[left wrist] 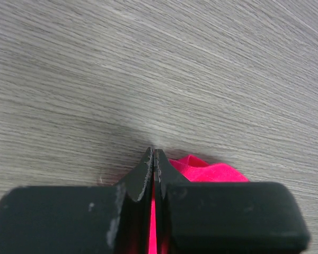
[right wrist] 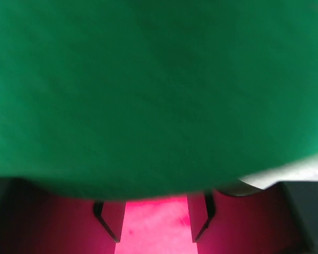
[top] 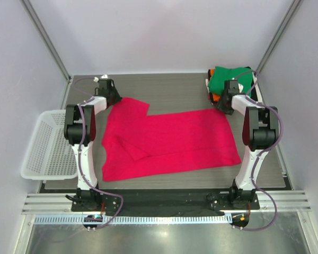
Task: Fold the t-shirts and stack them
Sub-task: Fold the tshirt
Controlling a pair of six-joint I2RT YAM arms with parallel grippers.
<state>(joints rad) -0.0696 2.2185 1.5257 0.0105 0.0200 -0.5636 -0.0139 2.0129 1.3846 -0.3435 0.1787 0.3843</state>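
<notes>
Top external view: pink-red t-shirt (top: 169, 140) spread at frame centre on bench (top: 175, 87). Left end effector (left wrist: 153, 159) clamped on its upper-left corner; right end effector (right wrist: 156, 238) part-open over upper-right corner. Secure both grips, then fold evenly.

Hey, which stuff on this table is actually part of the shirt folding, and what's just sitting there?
Part of the job: pink-red shirt, spread out; folded shirt stack, green on top; left gripper, pinching the shirt; right gripper, open over it.
Just sitting there: white basket at left edge.
</notes>
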